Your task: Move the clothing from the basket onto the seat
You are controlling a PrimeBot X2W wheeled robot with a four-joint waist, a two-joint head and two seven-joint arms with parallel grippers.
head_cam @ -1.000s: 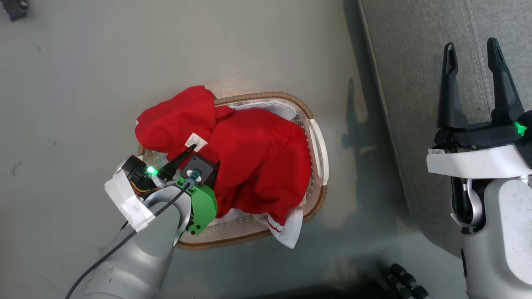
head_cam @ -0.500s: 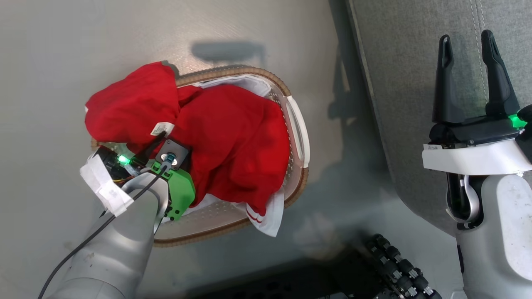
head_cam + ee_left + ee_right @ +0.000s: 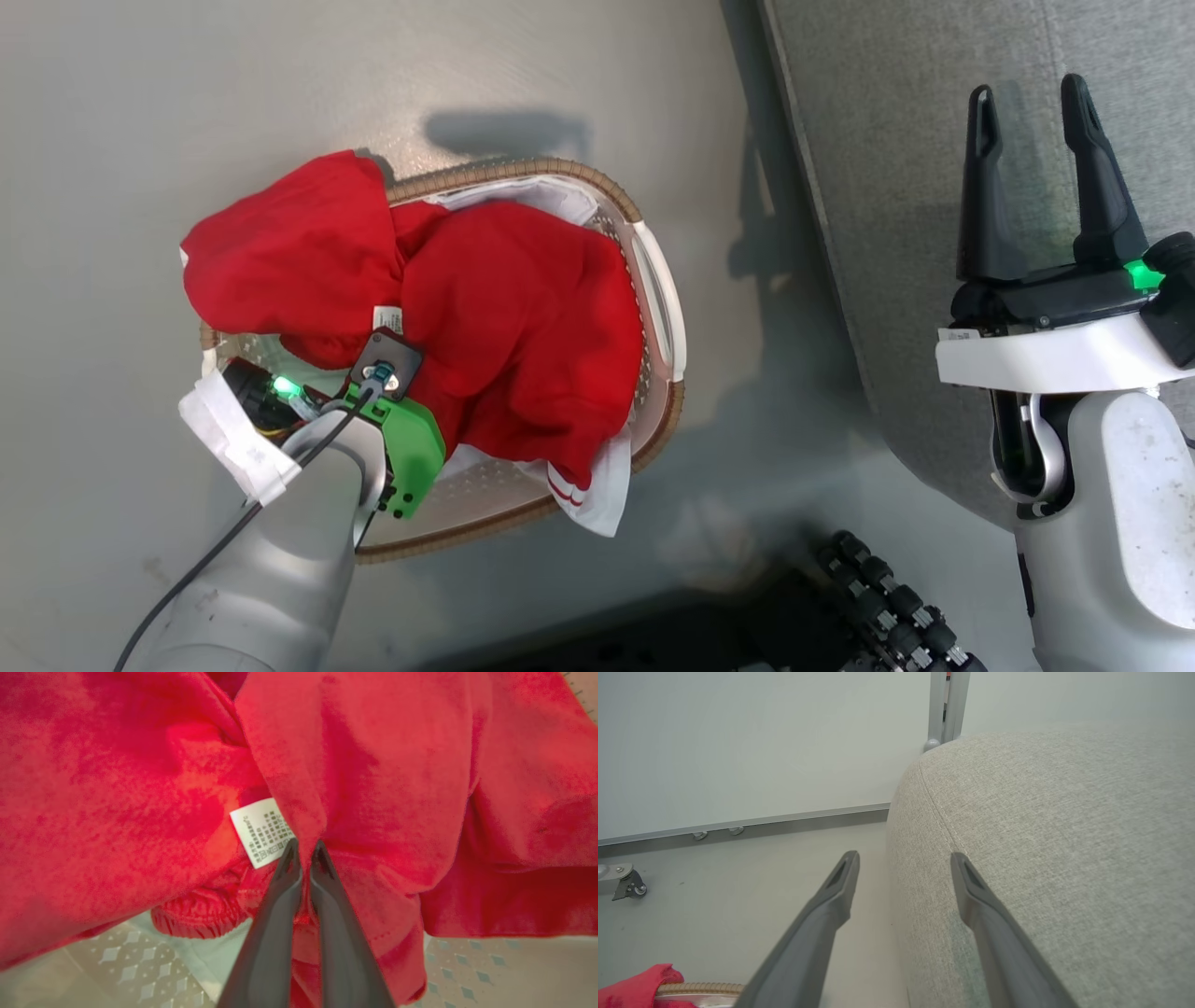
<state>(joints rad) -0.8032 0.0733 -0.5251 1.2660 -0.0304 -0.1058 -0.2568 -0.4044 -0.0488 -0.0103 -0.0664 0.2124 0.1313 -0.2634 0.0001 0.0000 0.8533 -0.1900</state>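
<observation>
Red clothing, clamped in the left jaws inside the basket, lies leftward of the seat under the parted right jaws.

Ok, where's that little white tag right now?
In the left wrist view the white tag sits just left of the left hand's pinched tips, on the red clothing in the basket.

Soft cloth clothing, perforated plastic basket, coarse-weave seat

Red clothing covers most of the basket interior; print on the tag is too small to read; the seat runs off the top and right edges.
</observation>
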